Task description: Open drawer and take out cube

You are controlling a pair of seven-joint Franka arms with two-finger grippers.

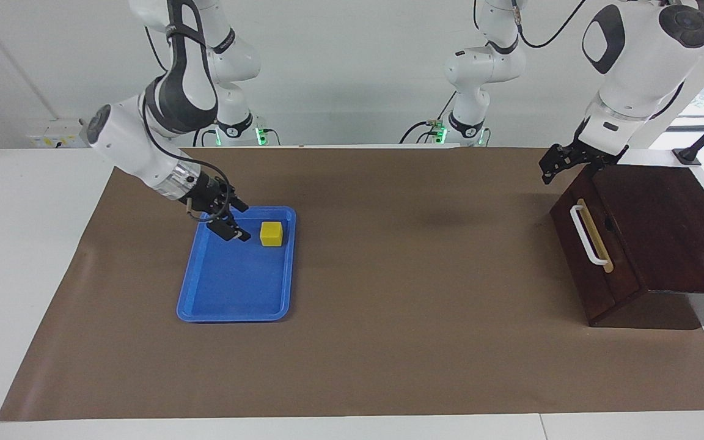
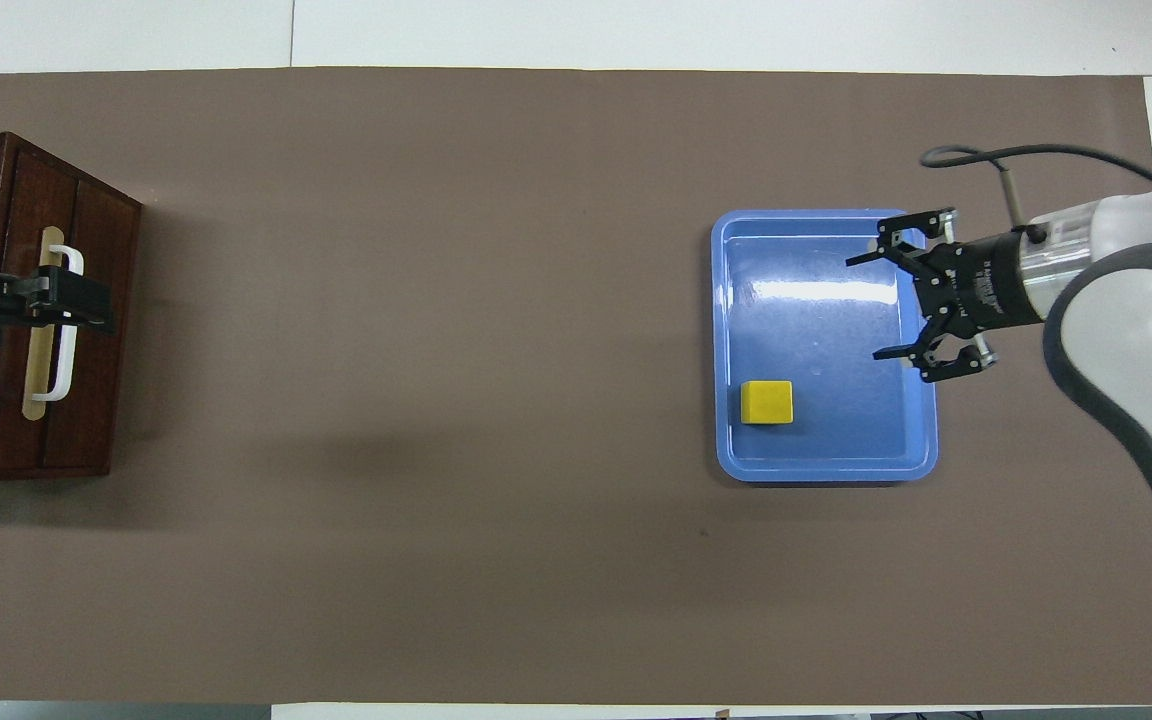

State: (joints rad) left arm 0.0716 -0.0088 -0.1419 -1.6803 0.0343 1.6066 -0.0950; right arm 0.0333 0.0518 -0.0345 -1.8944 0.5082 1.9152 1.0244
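Note:
The yellow cube [image 1: 271, 233] [image 2: 767, 402] lies flat in the blue tray [image 1: 236, 315] [image 2: 821, 216], in the corner nearer to the robots on the drawer's side. My right gripper [image 1: 243, 223] [image 2: 864, 308] hangs open over the tray's edge beside the cube, apart from it and holding nothing. The dark brown drawer [image 1: 590, 256] [image 2: 96, 330] is pushed shut at the left arm's end of the table, its white bar handle [image 1: 587, 235] [image 2: 64, 375] facing the tray. My left gripper [image 1: 552, 168] [image 2: 86, 305] hovers open over the drawer front's top edge, above the handle, not touching it.
A brown mat [image 1: 419, 318] covers the table between tray and drawer. The white tabletop [image 1: 28, 256] shows around the mat. A black stand [image 1: 688, 156] sits by the drawer unit, nearer to the robots.

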